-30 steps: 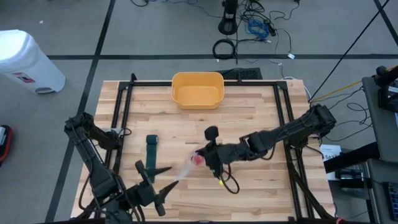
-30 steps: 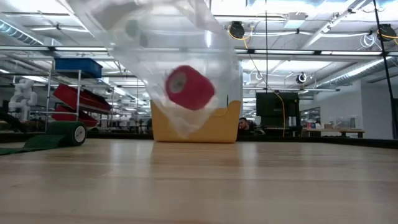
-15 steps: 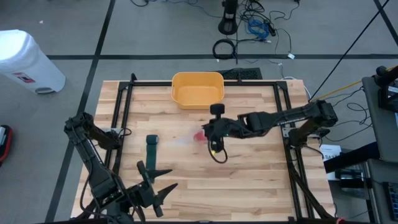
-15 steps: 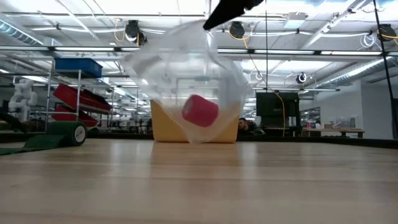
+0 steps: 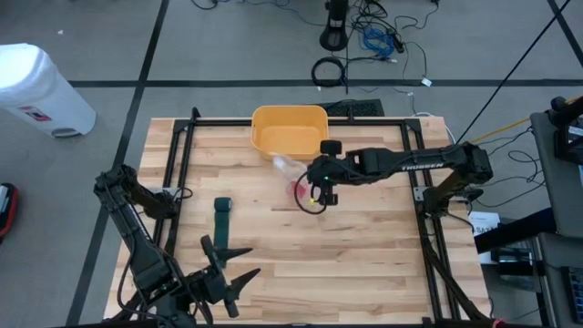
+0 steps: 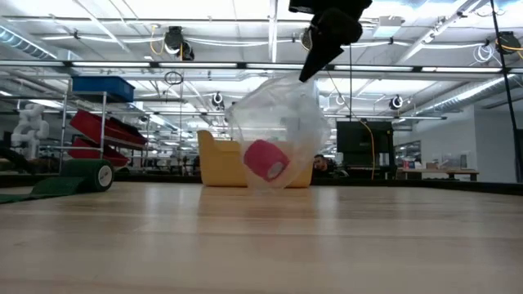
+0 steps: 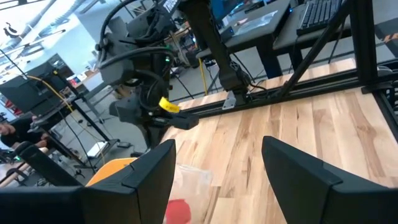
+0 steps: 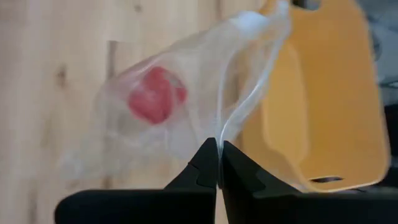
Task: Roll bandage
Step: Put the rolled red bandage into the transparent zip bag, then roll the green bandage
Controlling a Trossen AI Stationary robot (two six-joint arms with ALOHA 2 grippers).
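Note:
A clear plastic bag [image 6: 278,131] with a red bandage roll [image 6: 266,159] inside hangs in front of the yellow bin [image 5: 290,130] at the table's far middle. My right gripper [image 8: 219,163] is shut on the bag. A dark green bandage [image 5: 221,217] lies left of centre, its rolled end [image 6: 100,174] resting on the wood and a loose strip trailing away. My left gripper [image 5: 230,275] stands open at the near left with nothing between its fingers [image 7: 149,180]. My right gripper pinches the bag's upper edge [image 8: 224,134] between its two fingertips. It comes from above and slants down. The bag hangs slack below the fingers, with the red roll [image 8: 154,94] in its lower part. Whether the bag's bottom touches the table I cannot tell.
The yellow bin [image 8: 311,106] stands just beyond the hanging bag. A black metal frame [image 5: 178,173] runs along the table's left, right and far sides. Bare wood [image 5: 364,255] lies between the two arms.
My right gripper has carried the bag from the table's middle toward the far edge and the yellow bin, tipping further downward. The bag, which trailed out toward the near left, has swung in under the fingers and hangs there.

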